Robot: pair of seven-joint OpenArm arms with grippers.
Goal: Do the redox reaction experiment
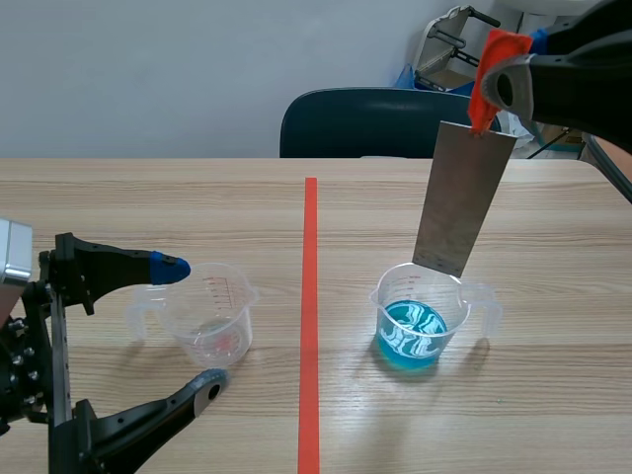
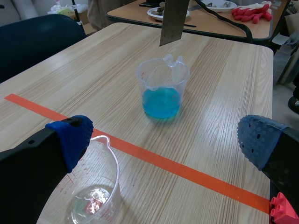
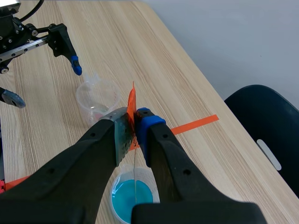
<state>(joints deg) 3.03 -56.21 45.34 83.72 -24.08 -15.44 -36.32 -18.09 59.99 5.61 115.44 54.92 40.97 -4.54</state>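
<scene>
Showing the right gripper (image 3: 133, 125) raised over the pale wooden surface (image 1: 553, 217), its fingers clamped on an orange tab (image 1: 489, 69) fixed to the top edge of a flat grey metal strip (image 1: 462, 197). The strip hangs slightly tilted, with its lower edge just above a clear plastic beaker of blue liquid (image 1: 423, 318) and not touching the liquid. An orange-red tape line (image 1: 309, 296) separates this beaker from a second clear plastic beaker with red graduations (image 1: 212, 311). The left gripper (image 2: 168, 140) rests low, its fingers wide apart and holding nothing; the second beaker stands close beside one blue fingertip (image 2: 74, 136). A dark blue chair (image 1: 355, 123) stands behind the surface.
</scene>
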